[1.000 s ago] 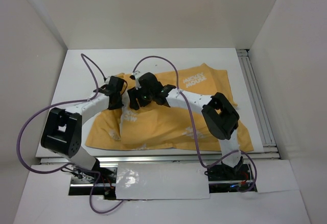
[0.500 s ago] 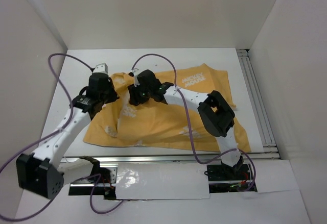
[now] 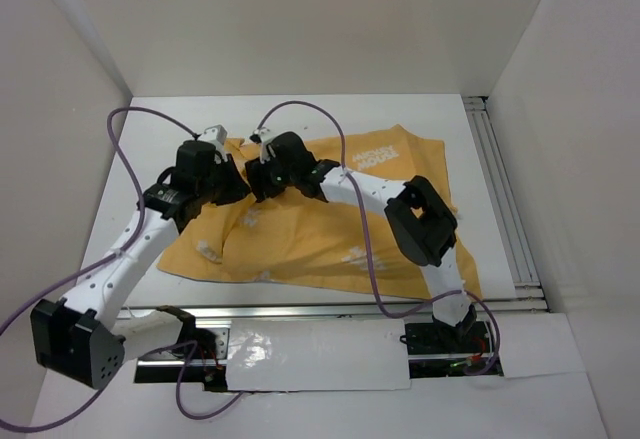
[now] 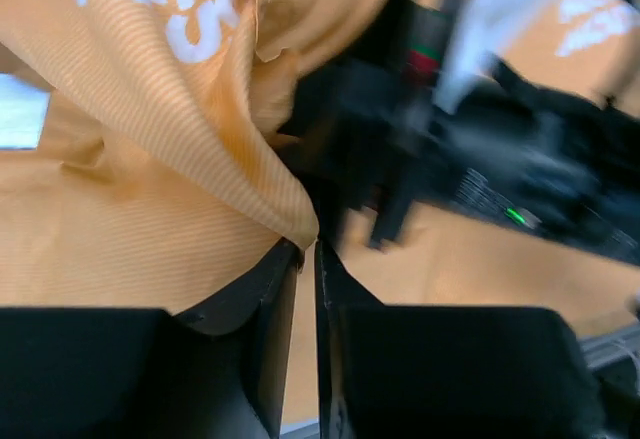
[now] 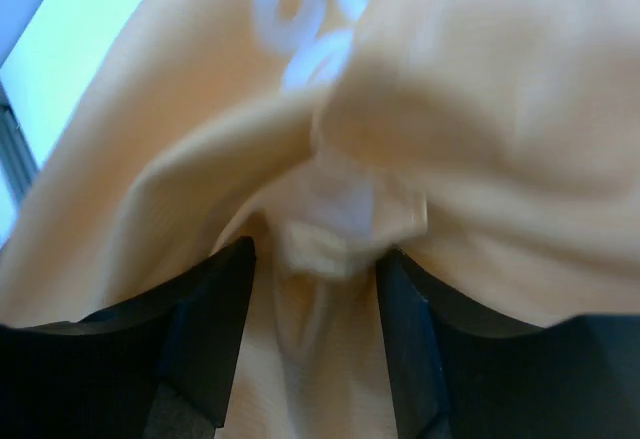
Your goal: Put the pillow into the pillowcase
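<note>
The pillowcase [image 3: 340,229] lies spread on the table with its orange-yellow side showing and white "Mickey Mouse" lettering [image 3: 375,154] near its far edge. No blue side shows. The pillow is not in view. My left gripper [image 3: 236,183] is at the pillowcase's far left corner, shut on a fold of the orange fabric [image 4: 150,159], pinched at the gripper's [image 4: 307,249] tips. My right gripper [image 3: 258,173] is right beside it, its jaws partly apart around a thick bunched fold [image 5: 345,224] of the pillowcase [image 5: 480,109] lying ungripped between the gripper's [image 5: 315,259] tips. It shows blurred in the left wrist view [image 4: 470,159].
The white table [image 3: 150,139] is walled in on the left, back and right. A metal rail [image 3: 500,179] runs along the right side and another [image 3: 320,309] along the front edge. Purple cables [image 3: 135,119] loop above both arms.
My left arm swung out to the left, and its gripper returned to the pillowcase's far left corner. The pillowcase has shifted slightly left. My right gripper edged up.
</note>
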